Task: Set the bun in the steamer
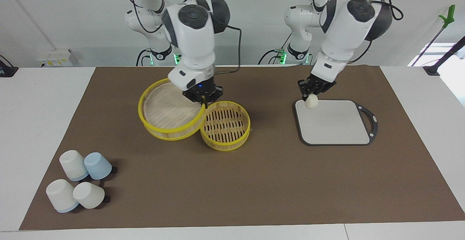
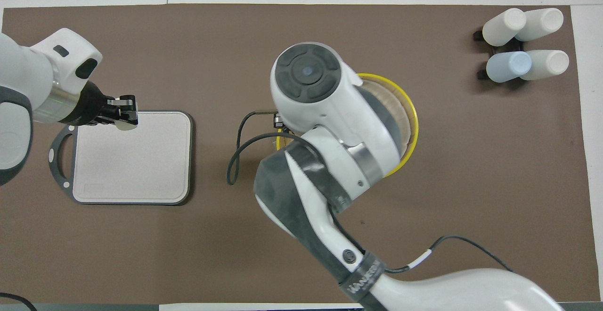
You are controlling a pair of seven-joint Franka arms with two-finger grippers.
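Observation:
The steamer's open lower basket [image 1: 225, 125], with yellow rim and slatted floor, sits mid-table. Its lid [image 1: 169, 111] is tilted beside it, toward the right arm's end. My right gripper [image 1: 204, 103] is shut on the lid's rim and holds it in the air. In the overhead view the right arm hides the basket and only part of the lid [image 2: 403, 113] shows. My left gripper [image 1: 311, 95] is shut on the cream-white bun [image 1: 311, 102] in the air above the grey cutting board [image 1: 336, 123]. It also shows in the overhead view [image 2: 123, 115]. The bun does not touch the board.
Several white and blue cups [image 1: 78, 185] lie in a cluster at the right arm's end, farthest from the robots; they also show in the overhead view [image 2: 523, 42]. A brown mat [image 1: 254, 182] covers the table. A black cable [image 2: 235, 155] loops beside the right arm.

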